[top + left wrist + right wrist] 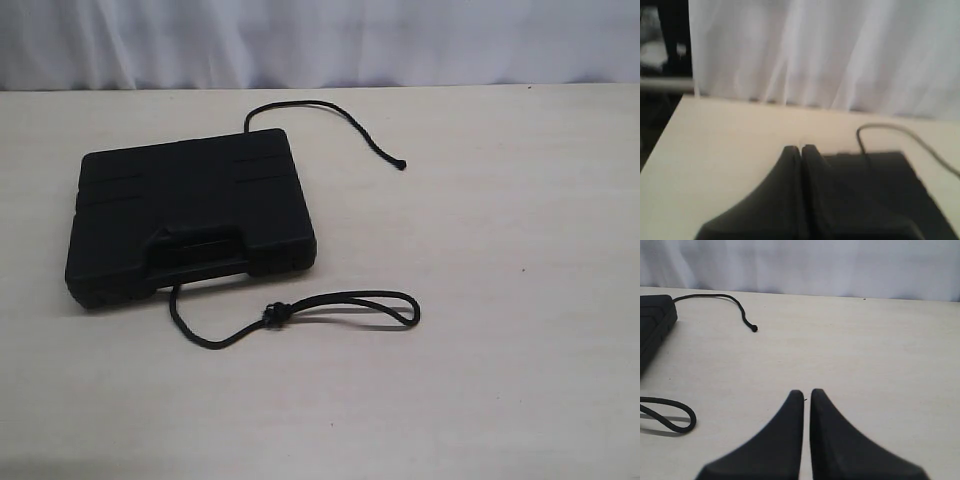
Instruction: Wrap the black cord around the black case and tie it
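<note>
Hands: left hand (801,148) and right hand (806,392) both clenched, empty.
Loop: black cord (272,314) on counter (500,370), just before black case (190,210); open wide, pinch it low.
Case: flat, cord seems to pass under.
Far end: loose behind case.

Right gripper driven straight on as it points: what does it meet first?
Way looks free: only bare table ahead of the right gripper, then probably the white curtain. The black cord lies aside.
</note>
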{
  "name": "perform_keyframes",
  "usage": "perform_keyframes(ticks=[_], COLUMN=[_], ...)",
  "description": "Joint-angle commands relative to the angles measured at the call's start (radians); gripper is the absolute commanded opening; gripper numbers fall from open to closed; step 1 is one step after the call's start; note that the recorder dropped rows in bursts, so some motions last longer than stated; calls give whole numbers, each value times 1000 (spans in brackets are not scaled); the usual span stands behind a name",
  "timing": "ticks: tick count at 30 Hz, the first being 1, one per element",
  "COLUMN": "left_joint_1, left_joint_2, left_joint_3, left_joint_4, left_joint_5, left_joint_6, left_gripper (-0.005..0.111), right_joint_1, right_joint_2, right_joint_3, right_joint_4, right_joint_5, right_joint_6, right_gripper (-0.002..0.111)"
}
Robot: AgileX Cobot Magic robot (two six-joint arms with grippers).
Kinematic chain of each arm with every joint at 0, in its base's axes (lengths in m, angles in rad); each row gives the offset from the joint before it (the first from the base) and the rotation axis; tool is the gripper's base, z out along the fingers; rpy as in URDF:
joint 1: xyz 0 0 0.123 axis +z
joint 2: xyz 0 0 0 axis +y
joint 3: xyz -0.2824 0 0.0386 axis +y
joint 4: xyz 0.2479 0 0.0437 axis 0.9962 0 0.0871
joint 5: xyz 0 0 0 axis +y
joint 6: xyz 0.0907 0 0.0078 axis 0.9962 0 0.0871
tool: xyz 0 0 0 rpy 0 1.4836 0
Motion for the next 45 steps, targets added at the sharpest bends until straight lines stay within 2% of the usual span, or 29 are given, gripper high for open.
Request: perform_keyframes(ticks=[1,7,9,10,11,12,13,14,15,18,20,23,25,28,31,33,36,39,42,45], left_joint_1=[-1,-1,-3,-11,-48,-78,-139,-199,-257,-412,-474,-512,-533,-549,-549,-549,-549,-539,-511,-464], left_joint_2=[201,322,349,357,368,373,382,398,416,502,574,663,722,800,874,920,983,1017,1027,1027], left_joint_3=[-100,-100,-100,-100,-100,-100,-100,-100,-100,-100,-100,-100,-100,-100,-100,-100,-102,-102,-116,-130], left_joint_4=[9,-2,-90,-157,-390,-548,-814,-947,-962,-753,-660,-590,-526,-481,-482,-483,-441,-280,-113,-33], left_joint_5=[179,5,-4,-4,11,32,93,145,154,59,20,27,31,18,-74,-134,-152,-155,-139,-130], left_joint_6=[6,1,31,144,542,762,1125,1343,1409,1373,1253,1146,1081,1068,1065,1020,1020,997,884,796], left_gripper=[0,0,0,0,0,0,0,0,0,0,2,12,23,39,47,47,47,47,47,47], right_joint_1=[2,2,2,2,2,2,2,2,2,2,2,2,2,2,2,2,2,2,2,2], right_joint_2=[-6,-6,-6,-6,-6,-6,-6,-6,-6,-6,-6,-6,-6,-6,-6,-6,-6,-6,-6,-6], right_joint_3=[1,1,1,1,1,1,1,1,1,1,1,1,1,1,1,1,1,1,1,1], right_joint_4=[5,5,5,5,5,5,5,5,5,5,5,5,5,5,5,5,5,5,5,5], right_joint_5=[-1,-1,-1,-1,-1,-1,-1,-1,-1,-1,-1,-1,-1,-1,-1,-1,-1,-1,-1,-1], right_joint_6=[1,1,1,1,1,1,1,1,1,1,1,1,1,1,1,1,1,1,1,1], right_gripper=[4,4,4,4,4,4,4,4,4,4,4,4,4,4,4,4,4,4,4,4])
